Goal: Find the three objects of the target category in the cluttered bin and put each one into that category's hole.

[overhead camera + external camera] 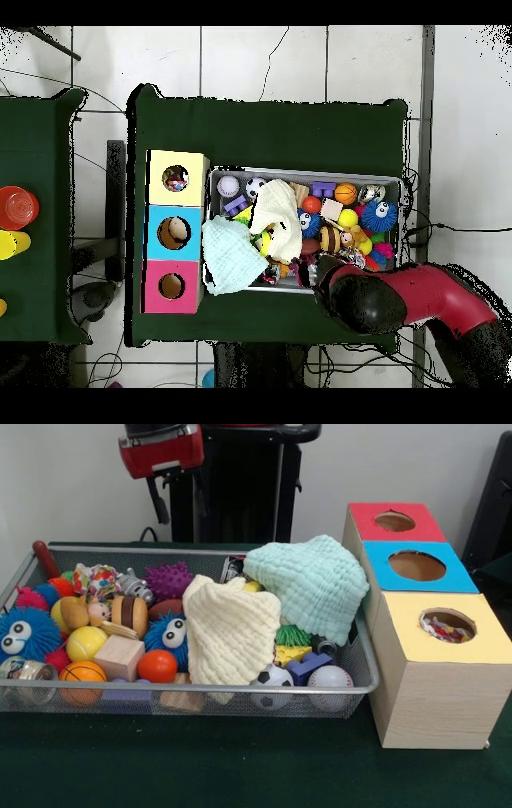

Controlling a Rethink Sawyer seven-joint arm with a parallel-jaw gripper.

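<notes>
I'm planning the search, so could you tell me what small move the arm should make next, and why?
Probably move over the bin's left part, away from the cream cloth. It and the mint cloth lie over the right half of the bin, hiding toys beneath, while the arm is at the bin's edge, holding nothing that shows. The yellow hole already has something in it; the target category cannot be told.

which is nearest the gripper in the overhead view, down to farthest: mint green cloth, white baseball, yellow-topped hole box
1. Mint green cloth, left of the gripper, hanging over the bin's edge.
2. White baseball, bin's far left corner.
3. Yellow-topped hole box, outside the bin.
</notes>
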